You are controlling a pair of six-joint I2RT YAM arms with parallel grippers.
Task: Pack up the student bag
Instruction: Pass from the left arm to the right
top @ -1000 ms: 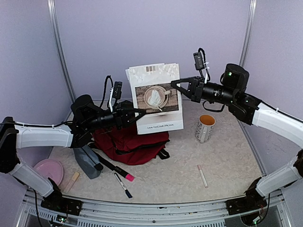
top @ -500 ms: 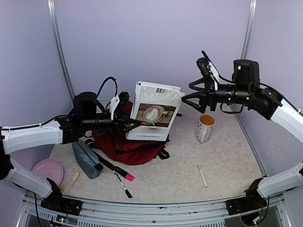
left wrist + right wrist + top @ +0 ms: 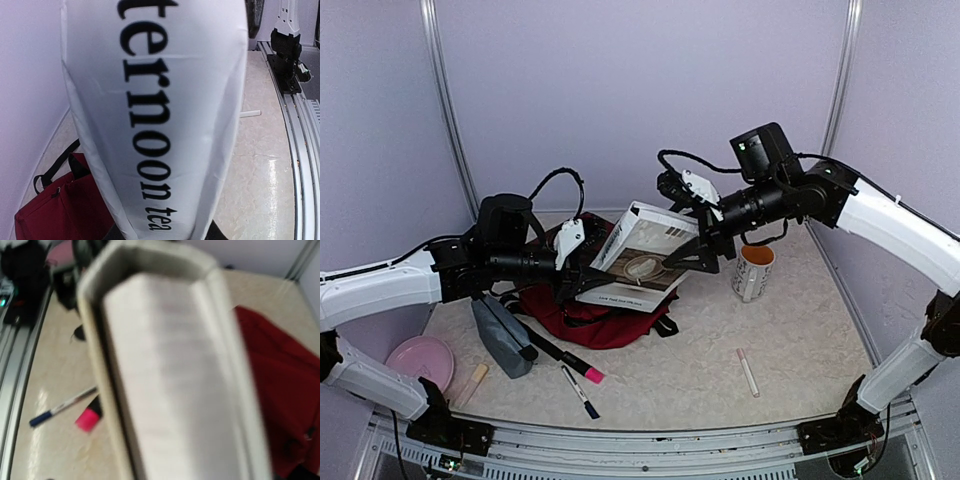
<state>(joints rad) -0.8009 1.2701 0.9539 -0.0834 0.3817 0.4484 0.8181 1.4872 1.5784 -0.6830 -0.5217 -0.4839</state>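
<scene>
Seemingly the student bag (image 3: 582, 322) lies lengthwise left-right, beneath the book (image 3: 642, 250).

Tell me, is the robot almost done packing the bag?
Not nearly. Nothing shows as packed in the student bag yet. In hand: the left gripper holds the book tilted above the bag, the right gripper open at its other edge. Left on the table: grey pouch, pen, pink highlighter, white stick.
</scene>
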